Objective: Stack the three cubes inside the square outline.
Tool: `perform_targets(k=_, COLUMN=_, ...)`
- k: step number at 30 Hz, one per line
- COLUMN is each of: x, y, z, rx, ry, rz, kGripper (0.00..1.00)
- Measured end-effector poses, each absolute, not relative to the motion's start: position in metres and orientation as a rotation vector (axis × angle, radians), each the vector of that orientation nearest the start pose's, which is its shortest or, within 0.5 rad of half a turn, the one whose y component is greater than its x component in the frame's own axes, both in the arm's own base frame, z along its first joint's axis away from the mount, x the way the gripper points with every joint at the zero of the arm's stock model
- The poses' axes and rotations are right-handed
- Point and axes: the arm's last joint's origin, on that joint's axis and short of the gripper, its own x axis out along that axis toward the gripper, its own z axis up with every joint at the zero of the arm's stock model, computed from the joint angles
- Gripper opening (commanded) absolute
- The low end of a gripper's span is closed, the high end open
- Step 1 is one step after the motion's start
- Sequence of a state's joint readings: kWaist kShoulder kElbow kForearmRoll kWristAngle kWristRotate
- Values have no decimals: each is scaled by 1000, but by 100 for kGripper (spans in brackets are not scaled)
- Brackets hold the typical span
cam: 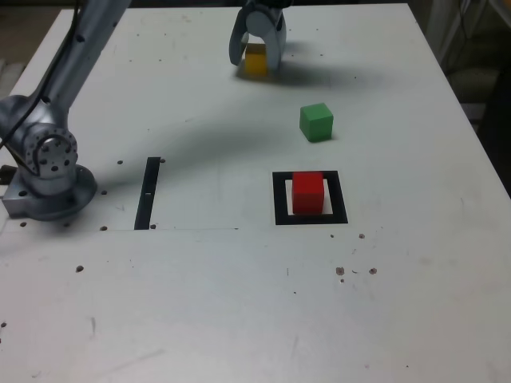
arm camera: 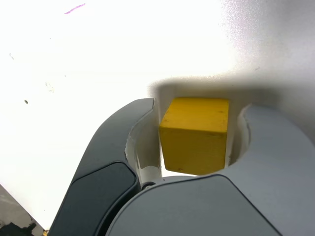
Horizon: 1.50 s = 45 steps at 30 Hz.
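At the table's far side the yellow cube [cam: 255, 65] rests on the surface, between the jaws of my gripper [cam: 256, 59]. In the wrist view the yellow cube [arm camera: 196, 135] fills the gap of the gripper [arm camera: 199, 107], and the pale inner pads [arm camera: 145, 147] press against its two sides. The red cube [cam: 307, 192] stands inside the square outline [cam: 280, 199] near the table's middle. Between them, free on the table toward the exterior view's right, sits the green cube [cam: 316, 122].
The arm's grey base [cam: 46, 171] is bolted at the exterior view's left, with a narrow black strip [cam: 148, 191] beside it. Small dark specks dot the white tabletop [cam: 239, 303]. The table's right edge lies well to the right of the green cube.
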<state>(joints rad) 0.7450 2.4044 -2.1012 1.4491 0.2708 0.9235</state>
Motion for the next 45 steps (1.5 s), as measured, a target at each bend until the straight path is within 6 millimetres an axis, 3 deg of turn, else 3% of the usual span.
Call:
perform_targets(k=12, x=332, y=320, z=217, rx=211, ry=1878, rz=-129, kGripper=33)
perform_targets(k=18, x=334, y=305, z=229, rx=222, ry=1868, rz=-133, kGripper=33)
perform_targets(k=28, x=338, y=246, z=256, rx=229, ry=1874, rz=-116, kGripper=33)
perform_targets(k=39, x=333, y=167, z=287, rx=256, ry=1853, rz=-97, kGripper=33)
perform_targets(k=45, x=331, y=139, z=296, rx=264, ry=1833, rz=-90, kGripper=33)
